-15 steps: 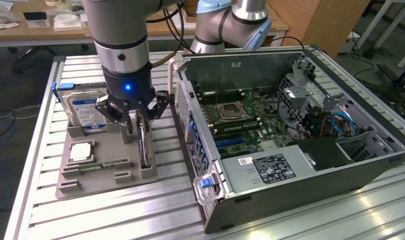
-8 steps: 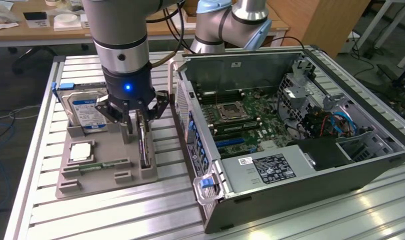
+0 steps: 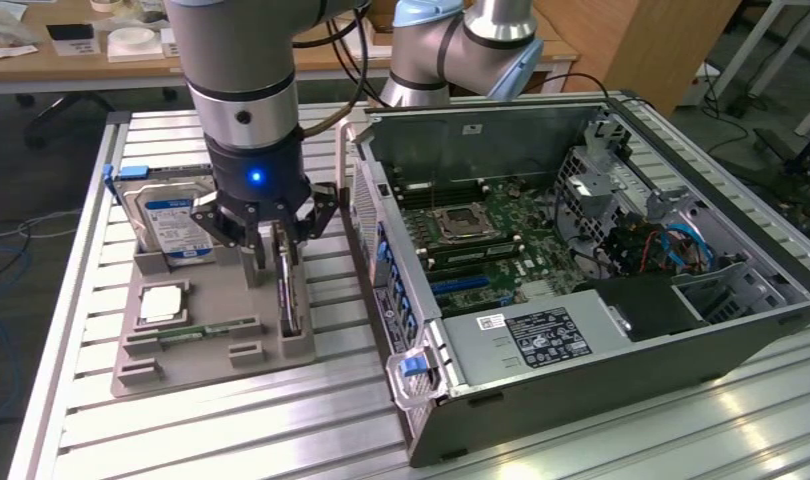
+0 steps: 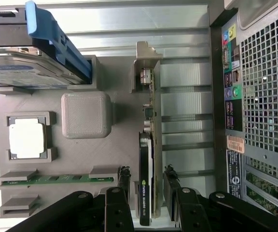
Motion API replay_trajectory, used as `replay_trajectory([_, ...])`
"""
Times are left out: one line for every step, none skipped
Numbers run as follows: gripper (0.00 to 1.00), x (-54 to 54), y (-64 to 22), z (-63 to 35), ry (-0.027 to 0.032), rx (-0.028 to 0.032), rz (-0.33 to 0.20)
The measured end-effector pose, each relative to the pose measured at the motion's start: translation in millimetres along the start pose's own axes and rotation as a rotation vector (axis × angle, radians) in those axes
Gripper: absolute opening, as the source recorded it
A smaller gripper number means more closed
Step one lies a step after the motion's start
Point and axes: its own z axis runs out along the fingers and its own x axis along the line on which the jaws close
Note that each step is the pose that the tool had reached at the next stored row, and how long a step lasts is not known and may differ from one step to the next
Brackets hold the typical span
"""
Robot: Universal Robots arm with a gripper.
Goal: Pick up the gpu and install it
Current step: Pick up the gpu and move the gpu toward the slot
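Pick-up step: the gripper (image 4: 147, 175), spread, straddles the upright gpu (image 4: 145, 152) at the holder (image 4: 122, 140) edge; gripping needs square closing.

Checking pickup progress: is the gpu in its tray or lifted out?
In its slot: the gpu stands on edge in the grey tray, gripper straddling it.

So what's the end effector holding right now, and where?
Nothing yet: the end effector straddles the gpu at its end opposite the bracket, gaps either side.
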Motion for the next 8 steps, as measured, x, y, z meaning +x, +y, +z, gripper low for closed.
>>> replay_trajectory([0.42, 0.0, 0.0, 0.3, 0.0001, 0.0001, 0.0])
replay_trajectory([0.42, 0.0, 0.0, 0.7, 0.0, 0.0, 0.0])
replay_trajectory([0.42, 0.0, -0.1, 1.2, -0.0001, -0.0001, 0.0])
replay_trajectory([0.42, 0.0, -0.1, 1.6, -0.0002, -0.0001, 0.0])
replay_trajectory([0.42, 0.1, -0.1, 2.1, -0.0001, -0.0001, 0.0])
replay_trajectory([0.42, 0.1, -0.1, 2.8, -0.0001, 0.0, 0.0])
replay_trajectory([0.42, 0.1, -0.2, 3.6, 0.0, 0.0, 0.0])
replay_trajectory([0.42, 0.1, -0.2, 4.7, -0.0001, 0.0, 0.0])
